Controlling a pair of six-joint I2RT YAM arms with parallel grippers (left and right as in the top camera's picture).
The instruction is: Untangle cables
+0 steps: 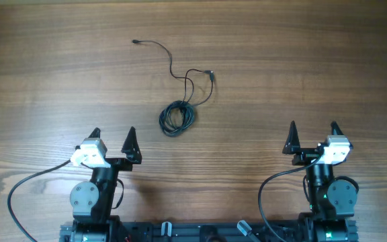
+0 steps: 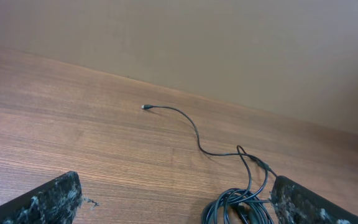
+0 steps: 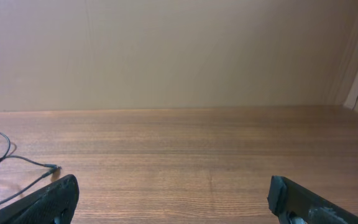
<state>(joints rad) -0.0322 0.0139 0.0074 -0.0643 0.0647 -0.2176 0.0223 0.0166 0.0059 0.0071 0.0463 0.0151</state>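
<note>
Wooden table [image 1: 301, 60], cables [image 1: 177, 117] beyond left hand [image 1: 113, 132]

I sit at what looks like a lab bench: a brown wood-grain tabletop [image 1: 314, 54], a plain beige wall [image 3: 166, 50] at my twelve o'clock.

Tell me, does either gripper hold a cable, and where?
Nothing is held. The left gripper and the right gripper are open and empty; the cables lie on the table, apart from both.
</note>
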